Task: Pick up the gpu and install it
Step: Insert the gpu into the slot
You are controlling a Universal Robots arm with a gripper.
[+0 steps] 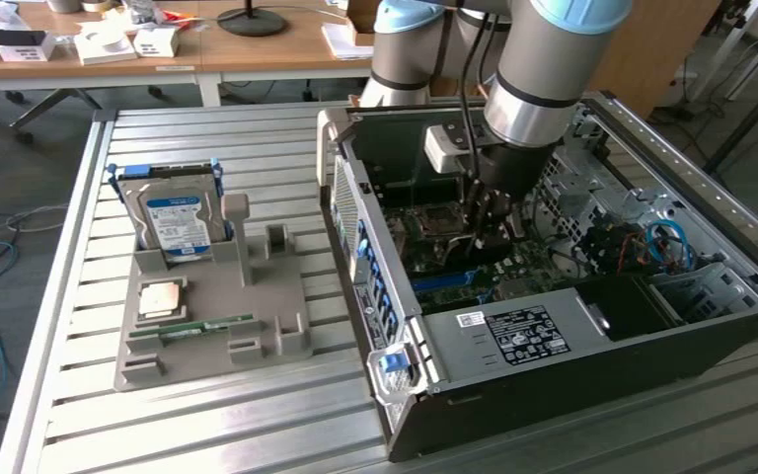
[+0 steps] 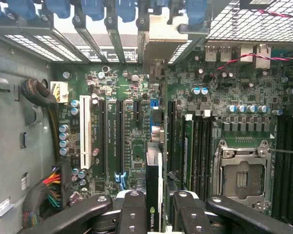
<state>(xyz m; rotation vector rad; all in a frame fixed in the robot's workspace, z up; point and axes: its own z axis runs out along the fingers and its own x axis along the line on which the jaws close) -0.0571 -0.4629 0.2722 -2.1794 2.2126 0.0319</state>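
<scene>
Gpu (image 2: 154,183) edge-on in the wrist view; green-eye logo, print reads "NVIDIA G", rest cut off. Gripper (image 2: 154,207) clamped on gpu, black fingers (image 2: 132,209) pressing either side. Card hangs over the motherboard (image 2: 136,126), in line with the long black slots (image 2: 101,136).

Exterior view: arm (image 1: 537,79) drops steeply into the open case (image 1: 590,326), gripper (image 1: 492,222) pointing down. Sticker (image 1: 517,336) on the case box, text unreadable. Hard drive (image 1: 175,222), blue-white label, upright in tray (image 1: 208,306) at the exterior view's left.

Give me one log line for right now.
hand: shut on gpu | gpu: edge-on over motherboard slots | place: inside open case | seated: cannot tell
</scene>
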